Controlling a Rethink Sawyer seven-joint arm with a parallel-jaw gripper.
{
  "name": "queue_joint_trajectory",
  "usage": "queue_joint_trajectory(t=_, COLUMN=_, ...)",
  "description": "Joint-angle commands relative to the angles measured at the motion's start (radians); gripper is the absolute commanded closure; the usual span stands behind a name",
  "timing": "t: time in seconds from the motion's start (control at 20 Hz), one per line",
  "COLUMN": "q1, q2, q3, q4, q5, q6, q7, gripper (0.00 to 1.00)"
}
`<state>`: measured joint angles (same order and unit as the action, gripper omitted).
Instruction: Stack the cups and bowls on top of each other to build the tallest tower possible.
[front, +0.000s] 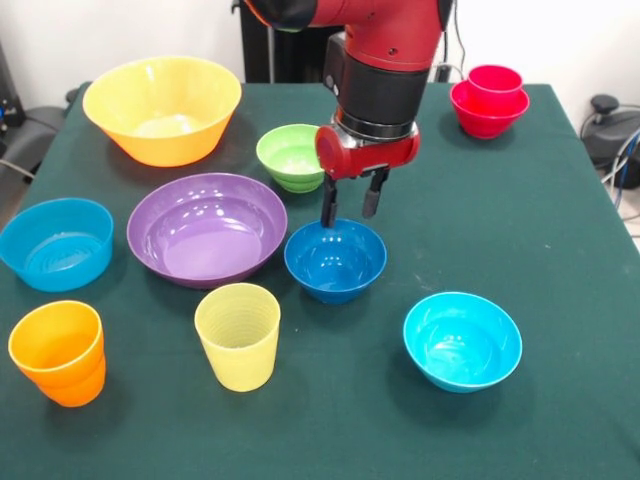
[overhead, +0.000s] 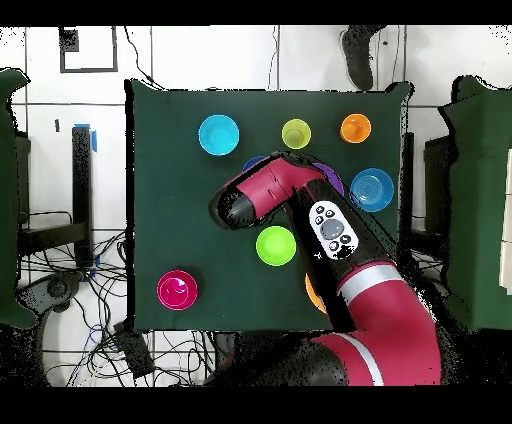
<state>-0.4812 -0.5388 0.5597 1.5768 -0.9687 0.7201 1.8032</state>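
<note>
Nearest the camera sit three things in a row: the orange cup at the left, the ribbed pale yellow cup beside it, and the cyan bowl to the right. No words or labels can be read on any of them.

Just behind the yellow cup sits the dark blue bowl. The gripper hangs over its far rim. Its two dark fingers are spread apart and hold nothing. One finger tip reaches down to the rim; the other hangs a bit higher. The red and black arm comes straight down from the top.

Left of the blue bowl is the wide purple bowl, almost touching it. The light blue bowl sits near the left edge. Behind them are the small lime green bowl and the big yellow-orange bowl.

Far off at the back right corner is the tower: a red cup sitting inside a red bowl. From above it looks pink.

The green table has lots of bare room on the right side, between the tower and the cyan bowl.
</note>
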Motion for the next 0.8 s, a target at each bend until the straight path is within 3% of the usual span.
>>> queue_joint_trajectory(t=0.05, q1=-0.008, q2=0.063, q3=-0.011, q4=-0.015, q5=-0.033, q6=-0.067, q7=-0.097, gripper=0.00)
queue_joint_trajectory(t=0.8, q1=0.005, q2=0.071, q3=-0.014, q4=-0.038, q5=-0.064, q6=-0.098, q7=-0.078, gripper=0.00)
